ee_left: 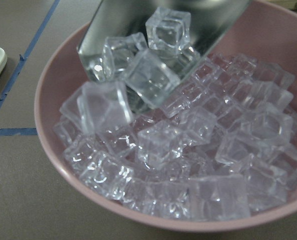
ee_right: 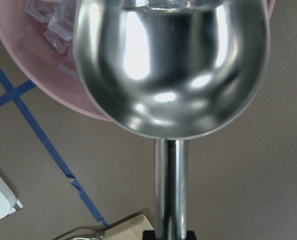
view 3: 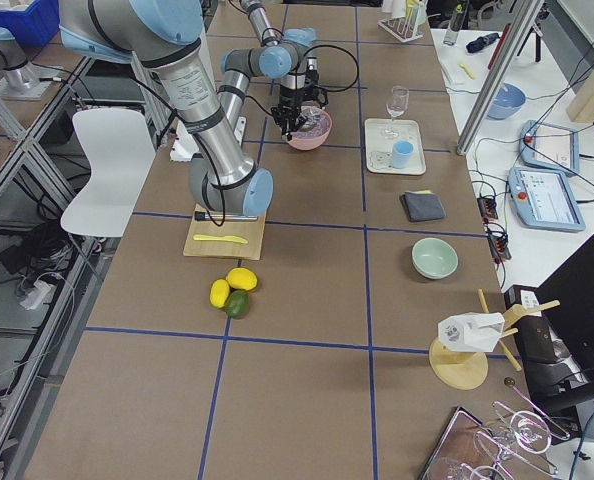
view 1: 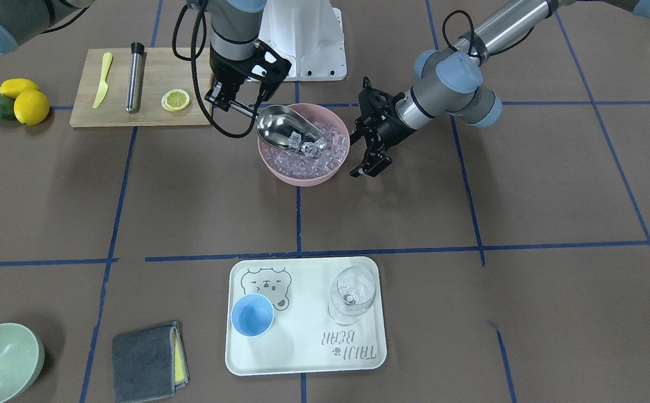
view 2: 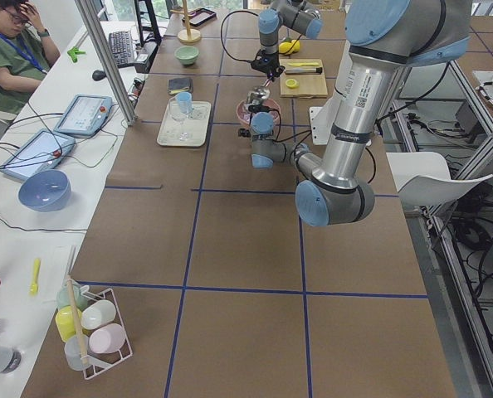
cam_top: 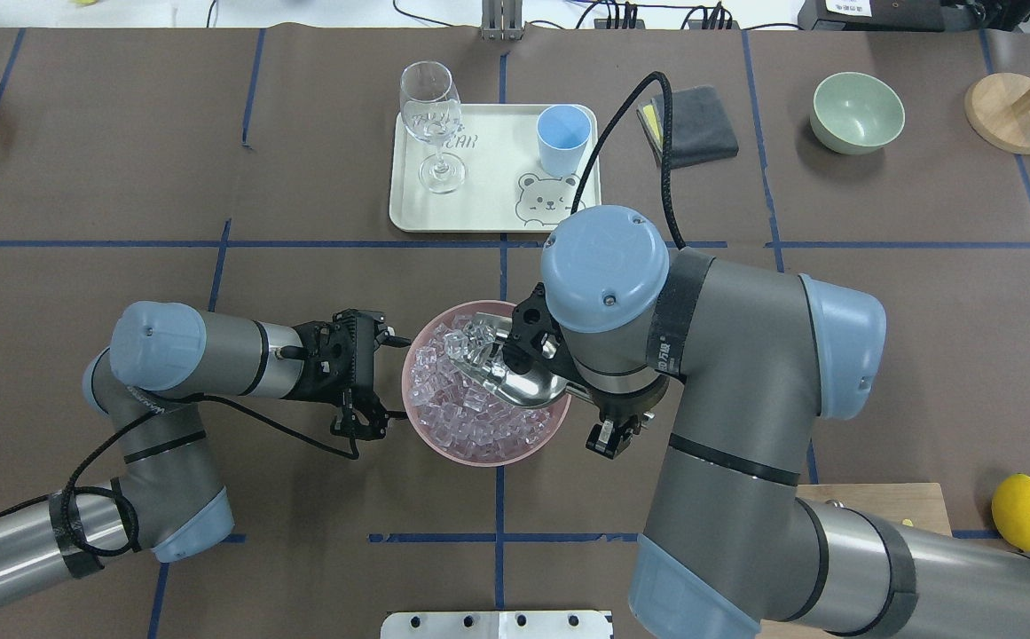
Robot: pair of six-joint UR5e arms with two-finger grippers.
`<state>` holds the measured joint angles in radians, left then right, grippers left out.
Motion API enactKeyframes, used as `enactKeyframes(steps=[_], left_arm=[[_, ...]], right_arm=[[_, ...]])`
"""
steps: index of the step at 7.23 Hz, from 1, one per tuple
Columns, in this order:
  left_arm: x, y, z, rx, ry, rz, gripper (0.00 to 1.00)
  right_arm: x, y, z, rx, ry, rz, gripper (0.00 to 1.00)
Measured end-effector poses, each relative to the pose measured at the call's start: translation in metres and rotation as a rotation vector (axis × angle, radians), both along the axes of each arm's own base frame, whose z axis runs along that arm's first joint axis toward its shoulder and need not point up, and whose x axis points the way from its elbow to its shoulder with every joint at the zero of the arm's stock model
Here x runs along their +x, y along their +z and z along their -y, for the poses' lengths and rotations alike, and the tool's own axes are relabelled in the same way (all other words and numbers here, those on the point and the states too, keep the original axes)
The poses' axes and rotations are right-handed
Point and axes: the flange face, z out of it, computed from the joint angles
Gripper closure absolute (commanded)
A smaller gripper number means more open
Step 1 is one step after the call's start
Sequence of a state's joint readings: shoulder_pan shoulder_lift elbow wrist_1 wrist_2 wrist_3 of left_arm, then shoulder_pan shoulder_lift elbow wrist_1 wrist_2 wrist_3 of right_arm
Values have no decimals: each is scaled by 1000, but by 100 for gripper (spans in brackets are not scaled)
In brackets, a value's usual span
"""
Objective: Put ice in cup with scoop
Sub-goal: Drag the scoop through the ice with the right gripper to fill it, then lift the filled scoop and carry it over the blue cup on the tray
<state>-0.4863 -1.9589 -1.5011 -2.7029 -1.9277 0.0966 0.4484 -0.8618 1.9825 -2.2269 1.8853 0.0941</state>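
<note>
Robotics lab: tape-gridded table [view 1: 526,196], aluminium frame posts [view 2: 107,58], operator [view 2: 10,58] beside control tablets [view 2: 85,114].

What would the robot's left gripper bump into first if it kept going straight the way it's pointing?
Most likely the pink bowl: the open left gripper points at its near rim, close by. Height is hard to judge; slightly higher, it would clear the rim and meet the ice instead.

At centre frame I see the scoop [cam_top: 519,380] tilted over the pink bowl [cam_top: 415,415], a few cubes of ice [cam_top: 470,419] at its lip and many more heaped in the bowl. My left pincer [cam_top: 388,379] sits spread just beside the bowl's left rim. The cup [cam_top: 563,140] stands on the tray [cam_top: 479,213] at upper centre, with a wine glass [cam_top: 430,120] alongside.
</note>
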Motion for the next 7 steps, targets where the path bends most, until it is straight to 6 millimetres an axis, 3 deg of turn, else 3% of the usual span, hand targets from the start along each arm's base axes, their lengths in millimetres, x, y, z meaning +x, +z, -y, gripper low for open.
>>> enactKeyframes(steps=[3, 6, 7], left_arm=[[0, 0, 0, 0, 0, 0, 1], [0, -1, 0, 0, 0, -1, 1], [1, -1, -1, -1, 0, -1, 1]], right_arm=[[32, -15, 21, -62, 54, 76, 100], [76, -27, 66, -244, 237, 127, 100], [82, -32, 85, -315, 297, 130, 100]])
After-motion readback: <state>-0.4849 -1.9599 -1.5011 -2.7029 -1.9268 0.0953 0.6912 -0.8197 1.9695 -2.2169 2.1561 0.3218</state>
